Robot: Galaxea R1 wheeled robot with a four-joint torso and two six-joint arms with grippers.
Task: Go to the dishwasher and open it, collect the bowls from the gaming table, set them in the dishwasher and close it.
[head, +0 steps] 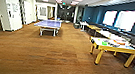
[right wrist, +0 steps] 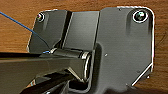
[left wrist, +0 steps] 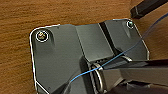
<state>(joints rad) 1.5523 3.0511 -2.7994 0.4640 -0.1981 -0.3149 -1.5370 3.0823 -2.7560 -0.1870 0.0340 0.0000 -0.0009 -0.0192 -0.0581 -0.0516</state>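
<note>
Open lounge, brown carpet (head: pixel 42 59). I steer toward gaming table (head: pixel 100 45), ahead-right of both claws; green bowl (head: pixel 104 43) on top. Claw state: cannot tell. Approach slow, square to long side.

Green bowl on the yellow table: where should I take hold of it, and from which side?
Probably by its rim, from above. The green bowl sits on the white top of the gaming table, near the long edge facing the open floor, so approach from there. It shows too small to judge its shape further.
</note>
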